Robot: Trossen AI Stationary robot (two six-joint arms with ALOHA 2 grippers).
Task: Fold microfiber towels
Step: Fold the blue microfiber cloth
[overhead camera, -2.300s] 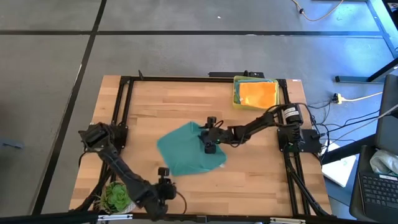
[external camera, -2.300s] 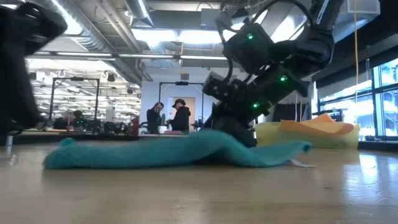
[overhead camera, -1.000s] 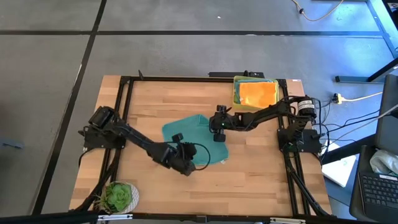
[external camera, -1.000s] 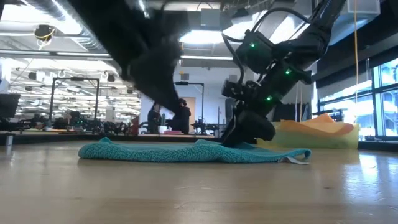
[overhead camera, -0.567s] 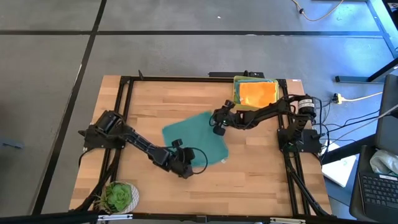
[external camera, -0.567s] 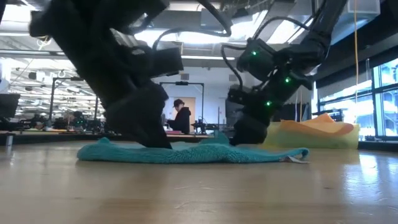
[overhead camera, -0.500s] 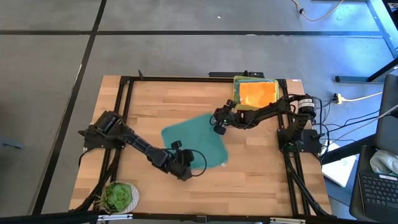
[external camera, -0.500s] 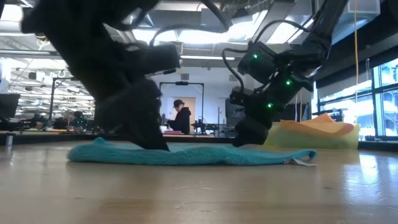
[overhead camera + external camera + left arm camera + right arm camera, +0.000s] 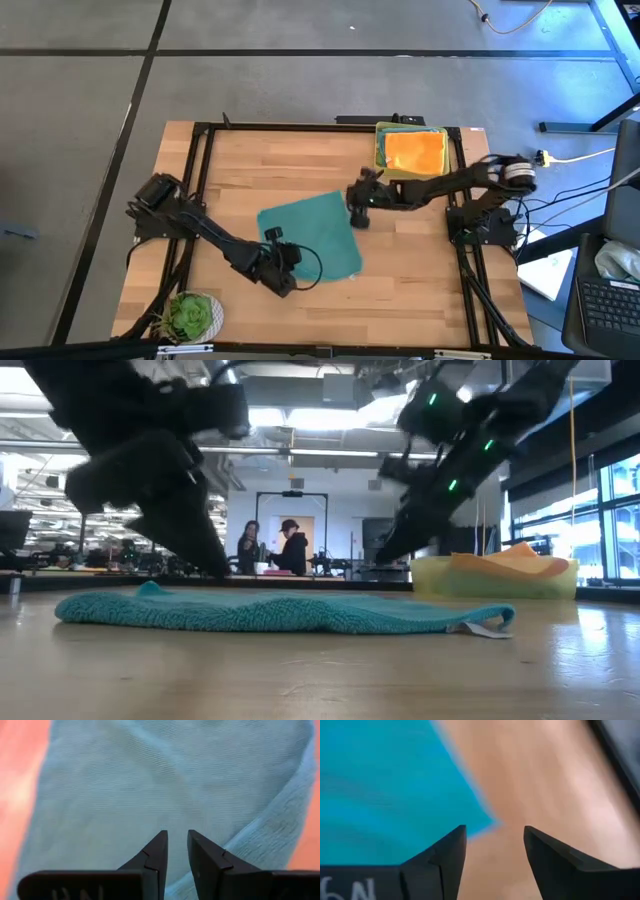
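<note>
- One towel is lying spread flat in the middle of the table.
- My left fingers are sitting over its near-left edge.
- My right fingers are hanging at its far-right corner.
- A tray holding another towel is sitting at the far-right corner.
- A plant is sitting near-left.

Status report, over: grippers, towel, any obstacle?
Left gripper nearly shut, empty, at teal towel near edge. Right gripper open at far corner. Towel flat, unfolded. Nothing in the way.
</note>
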